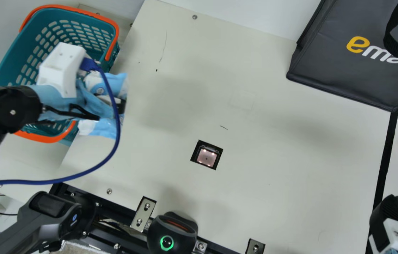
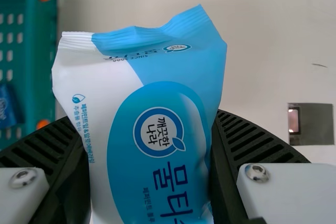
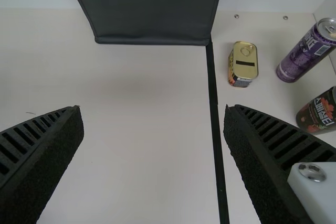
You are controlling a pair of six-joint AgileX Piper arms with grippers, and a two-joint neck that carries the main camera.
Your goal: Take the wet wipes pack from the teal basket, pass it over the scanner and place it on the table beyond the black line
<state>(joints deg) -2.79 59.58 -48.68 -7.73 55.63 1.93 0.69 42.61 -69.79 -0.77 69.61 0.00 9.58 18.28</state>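
My left gripper is at the right edge of the teal basket, shut on the blue and white wet wipes pack. In the left wrist view the pack stands up between the ribbed fingers of the left gripper, with the basket beside it. The scanner window lies in the table, right of the pack. My right gripper is near the black line; in the right wrist view the right gripper stands open with nothing between its fingers.
A dark bag stands at the back right. Beyond the black line are a Spam tin, a purple can and a dark bottle or can. A black device sits at the front edge.
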